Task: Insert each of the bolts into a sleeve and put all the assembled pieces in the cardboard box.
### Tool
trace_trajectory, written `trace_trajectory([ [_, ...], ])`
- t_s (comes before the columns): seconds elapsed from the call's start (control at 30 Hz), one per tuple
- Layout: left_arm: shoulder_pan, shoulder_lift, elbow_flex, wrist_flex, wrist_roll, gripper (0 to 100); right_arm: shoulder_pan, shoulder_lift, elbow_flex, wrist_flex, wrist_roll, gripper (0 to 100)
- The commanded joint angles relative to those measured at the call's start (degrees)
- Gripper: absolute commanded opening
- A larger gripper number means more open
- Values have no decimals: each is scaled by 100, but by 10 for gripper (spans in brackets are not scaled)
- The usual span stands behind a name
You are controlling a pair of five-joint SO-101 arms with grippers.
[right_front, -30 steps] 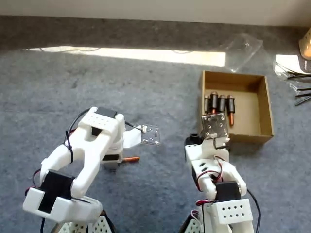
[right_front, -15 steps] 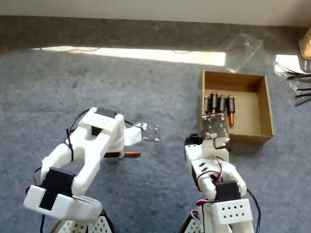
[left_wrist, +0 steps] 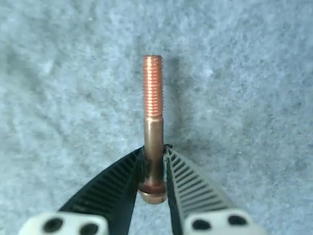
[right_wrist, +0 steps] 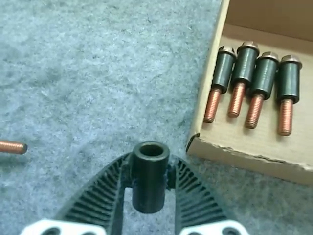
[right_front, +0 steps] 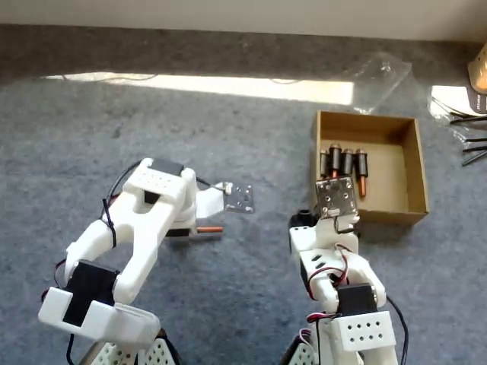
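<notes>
The left tool (left_wrist: 155,152) was closed narrowly on the bolt (left_wrist: 152,112), and its two fingers pressed the smooth part of the shank just beside the head. The long axis of the bolt ran straight out from the tool, with the threaded end free in front. In the high view the bolt (right_front: 211,229) lay about level over the grey carpet (right_front: 91,137), and its threaded end pointed toward the side of the right arm. The right tool (right_wrist: 150,157) held a dark sleeve (right_wrist: 149,181) between its fingers. The axis of the sleeve went along the tool, and the open bore faced away from the wrist. The threaded tip of the bolt (right_wrist: 12,147) was well apart from the sleeve, to its side. The cardboard box (right_front: 367,116) stood just beyond the right arm. Inside it four assembled pieces (right_wrist: 254,78) lay side by side near one wall, parallel to each other, heads toward the far wall and threaded ends toward the arms.
</notes>
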Motion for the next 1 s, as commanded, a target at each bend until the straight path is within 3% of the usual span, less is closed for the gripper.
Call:
trace_trajectory([
  [0.0,-251,-40,-1262,686,9,45,66,-84,-57,-215,-18,4],
  [0.2,-585,22,-2141,1099,9,45,66,-84,-57,-215,-18,4],
  [0.6,-593,22,-1701,1090,18,46,66,-84,-57,-215,-18,4],
  [0.8,-593,22,-1270,536,18,46,66,-84,-48,-215,-18,4],
  [0.97,-593,22,-910,-589,18,46,66,-84,-48,-215,-18,4],
])
